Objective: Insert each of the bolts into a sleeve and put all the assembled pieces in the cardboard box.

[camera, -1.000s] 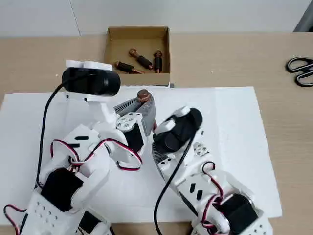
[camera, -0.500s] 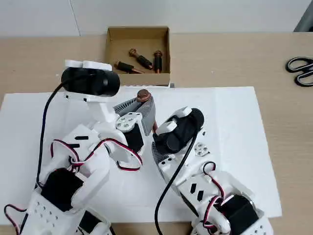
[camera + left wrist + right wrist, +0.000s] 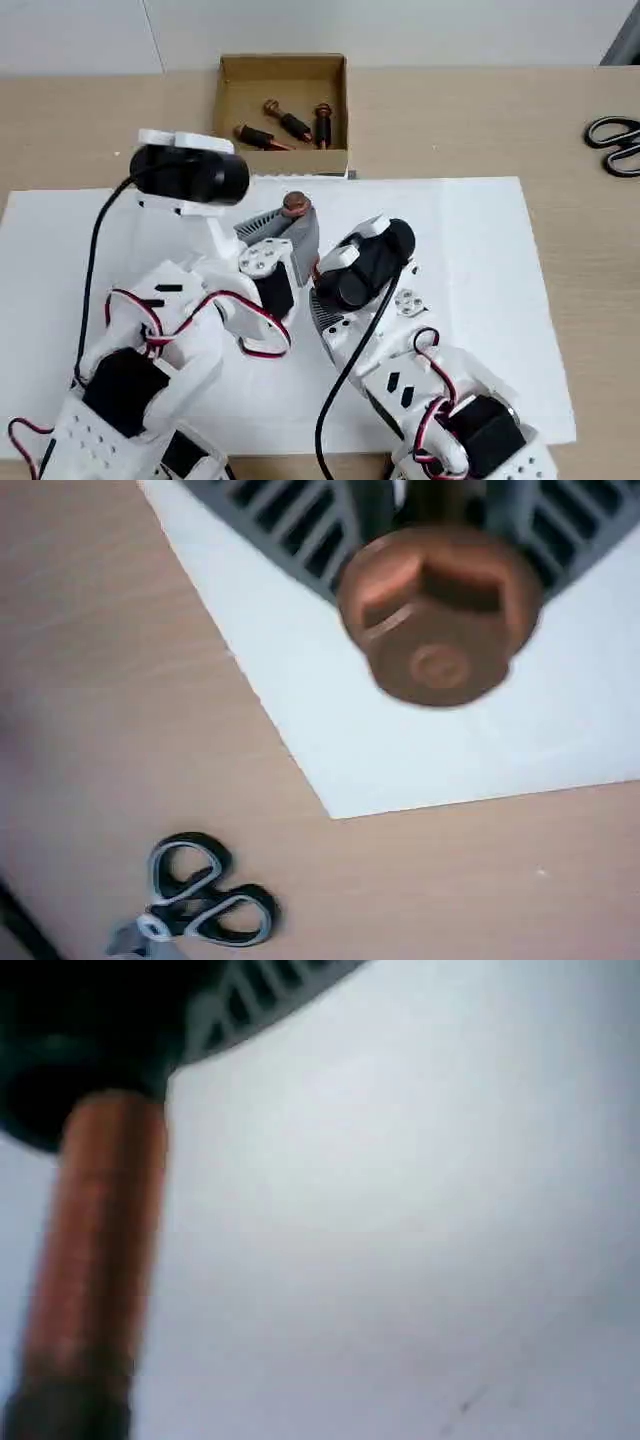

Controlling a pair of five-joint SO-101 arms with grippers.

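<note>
Compared with a second ago, the left arm has slid slightly toward 6 o'clock in the high view, carrying the copper hex-head bolt point(image 3: 294, 205) with it. The right arm's black camera has nudged a bit toward 10 o'clock.

So right now the bolt sits head-up over the upper middle of the sheet. The left gripper point(image 3: 292, 216) is clamped on it, with grey ribbed fingers point(image 3: 270, 510) on both sides of the head in the left wrist view.

The right gripper point(image 3: 317, 272) is just beside it at about 5 o'clock, tucked under its own camera. Honestly can't tell if it's open or closed. Its wrist view has a copper shank point(image 3: 95, 1260) coming out of a dark blurry shape, hard to say what that is.

At 12 o'clock from the bolt is the brown cardboard box point(image 3: 222, 100), with three dark-sleeved copper bolts point(image 3: 287, 120) lying inside.

Both arms are over a white foam sheet point(image 3: 480, 260) on the light wooden table point(image 3: 450, 120). Black-handled scissors point(image 3: 615, 145) are well apart, out at 2 o'clock by the table edge.
</note>
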